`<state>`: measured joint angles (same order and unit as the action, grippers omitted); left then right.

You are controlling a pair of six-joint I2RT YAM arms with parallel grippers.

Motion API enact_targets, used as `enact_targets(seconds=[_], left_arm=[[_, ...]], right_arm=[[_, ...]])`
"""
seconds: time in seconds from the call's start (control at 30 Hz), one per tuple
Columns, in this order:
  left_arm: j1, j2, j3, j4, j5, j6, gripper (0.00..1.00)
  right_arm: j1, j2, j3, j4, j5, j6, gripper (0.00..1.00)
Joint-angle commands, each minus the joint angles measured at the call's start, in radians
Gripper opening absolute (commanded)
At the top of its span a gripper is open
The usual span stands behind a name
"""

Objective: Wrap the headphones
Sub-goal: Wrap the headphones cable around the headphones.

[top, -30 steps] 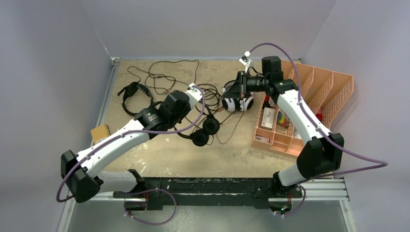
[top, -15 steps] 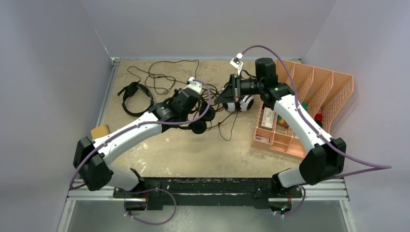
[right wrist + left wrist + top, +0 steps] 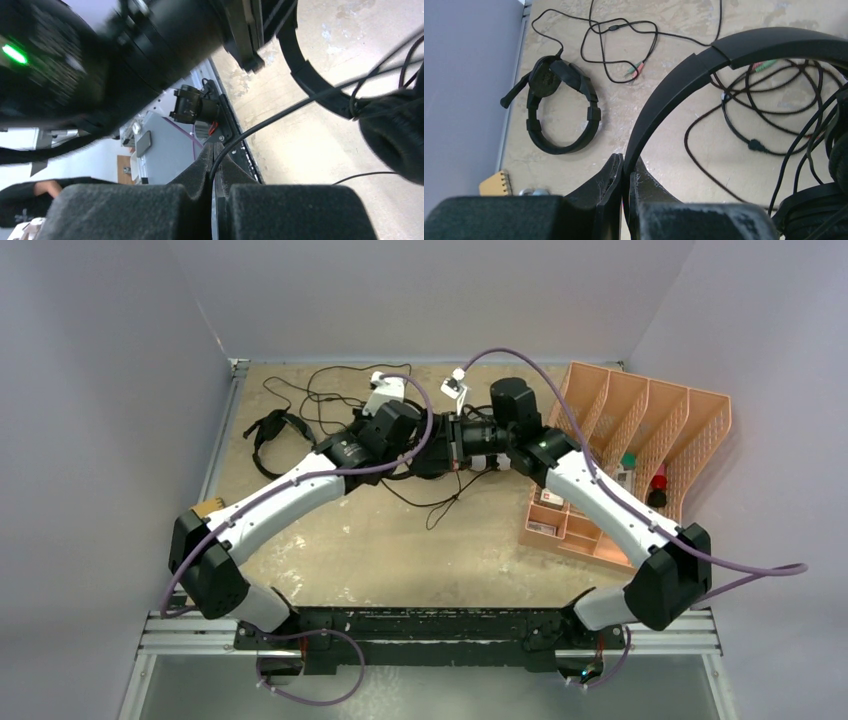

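Black headphones (image 3: 749, 42) are pinched by the band in the left claw (image 3: 624, 170), a cable (image 3: 280, 117) in the right claw (image 3: 215, 152), while cords (image 3: 764, 117) sprawl loose beyond them and another headset (image 3: 561, 112) lies untouched: wrapping seems barely begun.

It was a robotics lab test cell. Two white-and-black robot arms (image 3: 290, 490) were bolted to a slotted aluminium rail (image 3: 680, 637) along the near edge of a beige mottled tabletop (image 3: 400, 550). Thick purple cables (image 3: 750, 564) trailed from them, and plain pale-grey partition walls (image 3: 100, 390) boxed in the other three edges.
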<state>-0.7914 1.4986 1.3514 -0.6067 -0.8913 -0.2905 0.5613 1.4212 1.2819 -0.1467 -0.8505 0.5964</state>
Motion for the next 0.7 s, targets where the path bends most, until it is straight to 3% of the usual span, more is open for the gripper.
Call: enact_targets(seconds=[0.0,0.23,0.67], left_arm=[[0.077,-0.023,0.082,0.034,0.032,-0.16,0.0],[0.173,-0.052,0.121,0.069,0.157,-0.237,0.0],[0.212,-0.084,0.242,0.073,0.243,-0.262,0.0]], right_arm=[[0.066,-0.033,-0.044,0.07,0.135,0.013,0.0],[0.146,-0.045,-0.114,0.114,0.242,0.012,0.0],[0.183,-0.072,-0.292,0.259,0.296,0.069,0.0]])
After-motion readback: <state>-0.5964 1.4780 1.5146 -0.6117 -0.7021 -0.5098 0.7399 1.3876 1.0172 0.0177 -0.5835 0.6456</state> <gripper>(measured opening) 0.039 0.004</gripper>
